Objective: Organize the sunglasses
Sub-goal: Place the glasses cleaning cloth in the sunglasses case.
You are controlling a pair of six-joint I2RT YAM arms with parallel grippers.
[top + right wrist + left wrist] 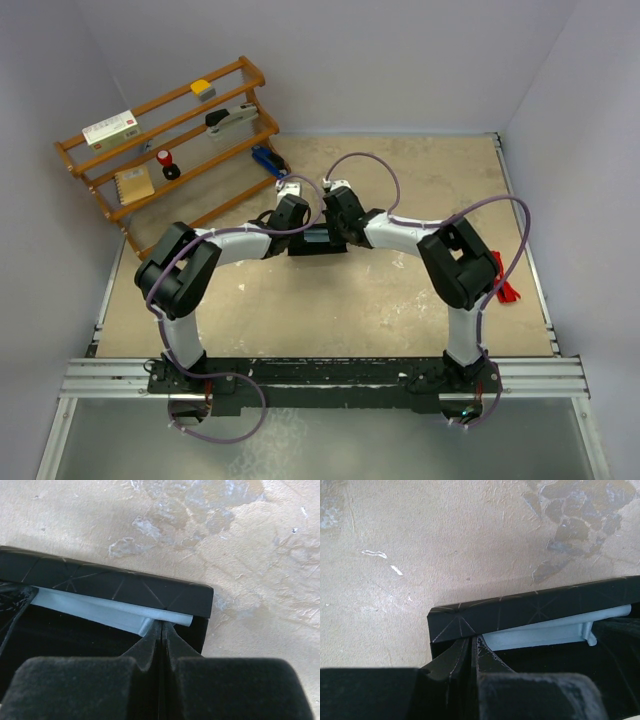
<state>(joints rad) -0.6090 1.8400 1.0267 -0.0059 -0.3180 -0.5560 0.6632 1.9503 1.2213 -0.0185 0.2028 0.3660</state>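
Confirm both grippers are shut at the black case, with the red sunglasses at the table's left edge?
No: the top view shows the sunglasses at the right edge of the table. Left gripper and right gripper are shut at the black case.

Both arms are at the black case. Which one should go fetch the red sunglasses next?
Probably right. The sunglasses lie at the right edge of the table, beside the right arm, far from the left arm. Both jaws are shut at the black case, so either must leave it.
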